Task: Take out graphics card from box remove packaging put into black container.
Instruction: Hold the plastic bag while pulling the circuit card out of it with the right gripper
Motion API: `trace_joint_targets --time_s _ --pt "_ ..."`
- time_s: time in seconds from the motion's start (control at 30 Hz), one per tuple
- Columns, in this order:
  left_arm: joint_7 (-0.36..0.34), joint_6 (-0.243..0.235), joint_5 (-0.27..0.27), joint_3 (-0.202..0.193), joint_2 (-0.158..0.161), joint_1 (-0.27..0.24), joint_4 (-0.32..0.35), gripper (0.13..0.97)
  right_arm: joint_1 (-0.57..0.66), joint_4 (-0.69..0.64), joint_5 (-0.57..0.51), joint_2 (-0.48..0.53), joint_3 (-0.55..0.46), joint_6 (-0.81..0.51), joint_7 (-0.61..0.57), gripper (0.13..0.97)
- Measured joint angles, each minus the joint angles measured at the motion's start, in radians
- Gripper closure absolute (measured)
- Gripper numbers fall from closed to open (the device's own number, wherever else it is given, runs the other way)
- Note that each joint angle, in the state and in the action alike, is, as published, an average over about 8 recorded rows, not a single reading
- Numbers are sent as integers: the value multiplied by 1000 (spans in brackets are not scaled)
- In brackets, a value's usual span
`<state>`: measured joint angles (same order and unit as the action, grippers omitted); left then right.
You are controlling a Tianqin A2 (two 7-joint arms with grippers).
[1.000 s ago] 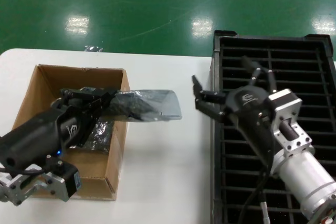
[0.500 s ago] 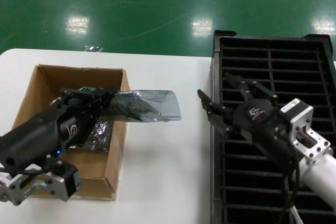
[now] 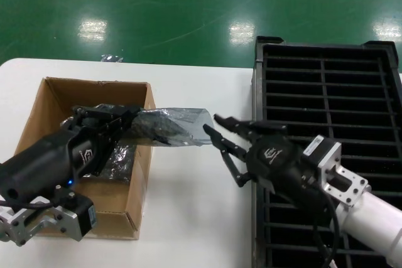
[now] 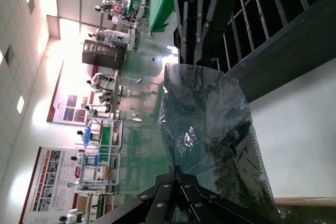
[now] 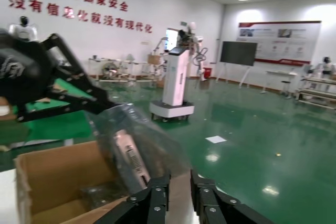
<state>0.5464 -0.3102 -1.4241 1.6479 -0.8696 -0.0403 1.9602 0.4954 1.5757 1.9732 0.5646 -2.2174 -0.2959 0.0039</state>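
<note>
A brown cardboard box (image 3: pixel 38 123) sits at the table's left. Over its right wall my left gripper (image 3: pixel 129 123) (image 4: pixel 176 169) is shut on the packaging (image 3: pixel 188 123) (image 4: pixel 210 124), a shiny translucent bag held level and pointing right. The graphics card (image 3: pixel 157 128) (image 5: pixel 131 161) shows inside it as a dark board with a silver bracket. My right gripper (image 3: pixel 217 133) (image 5: pixel 180 178) is closing right at the bag's free end, between the box and the black container (image 3: pixel 326 80). Whether its fingers touch the bag is unclear.
More dark shiny bags (image 3: pixel 116 158) (image 5: pixel 100 195) lie in the box under the held one. The slotted container fills the table's right side, with my right arm lying across its near half. White table (image 3: pixel 188 205) shows between box and container.
My right gripper has swung left from above the black container to the bag's free end, and is now closing. The left gripper and the held bag have stayed in place.
</note>
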Motion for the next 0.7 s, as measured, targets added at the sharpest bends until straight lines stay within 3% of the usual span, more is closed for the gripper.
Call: trace_joint_targets --time_s 0.3,0.7 --pt "0 0 0 0 0 0 0 958 -2 -26 -90 -42 30 -107 29 925" --pt "0 0 0 0 0 0 0 958 50 -126 -130 -108 86 -276 -11 961"
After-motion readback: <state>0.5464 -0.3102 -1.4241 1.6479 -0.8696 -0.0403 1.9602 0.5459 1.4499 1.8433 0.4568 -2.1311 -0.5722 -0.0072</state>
